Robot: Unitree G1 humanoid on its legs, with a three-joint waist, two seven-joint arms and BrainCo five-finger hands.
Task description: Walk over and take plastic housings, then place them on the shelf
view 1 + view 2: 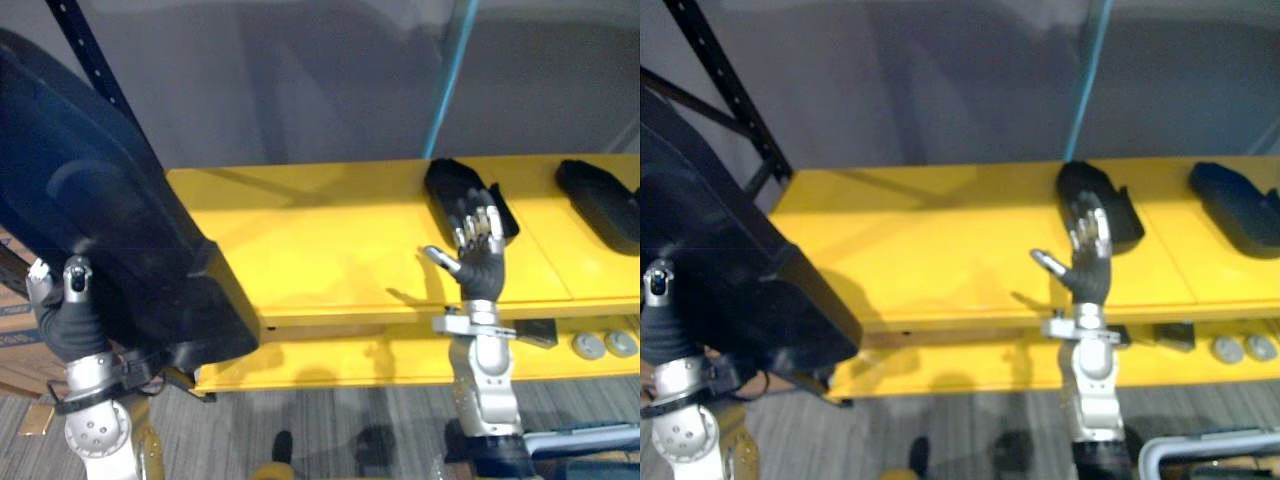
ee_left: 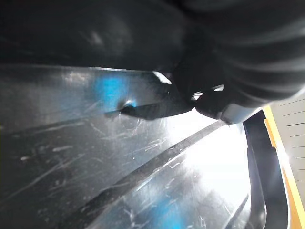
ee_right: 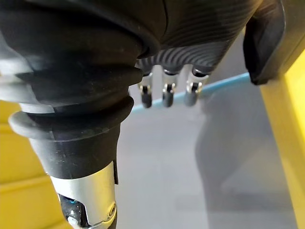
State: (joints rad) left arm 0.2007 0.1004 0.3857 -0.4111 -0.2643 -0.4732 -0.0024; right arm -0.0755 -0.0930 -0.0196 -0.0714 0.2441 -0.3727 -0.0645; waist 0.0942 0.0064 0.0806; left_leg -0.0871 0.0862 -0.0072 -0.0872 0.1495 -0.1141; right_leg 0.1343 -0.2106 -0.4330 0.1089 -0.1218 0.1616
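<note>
Left eye view, stock as seen.

1. Yellow shelf (image 1: 330, 250): the upper tier holds two smaller black housings, one (image 1: 445, 185) just behind the right hand (image 1: 480, 255), one (image 1: 600, 200) at the far right. Its left half is bare.
2. Large black plastic housing (image 1: 100, 220): carried at the left hand (image 1: 72, 310), it crosses the shelf's left end in view. Whether that hand is clamped on it cannot be told.
3. Right hand: raised, fingers apart, empty.
4. Lower tier (image 1: 350, 365): dark block (image 1: 535, 333), grey round parts (image 1: 588, 346).

Step judged: placing. The next move calls for setting the large housing flat on the bare left half.

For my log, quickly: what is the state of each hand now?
Left hand: at the big black housing, state cannot be told.
Right hand: open, holding nothing.
</note>
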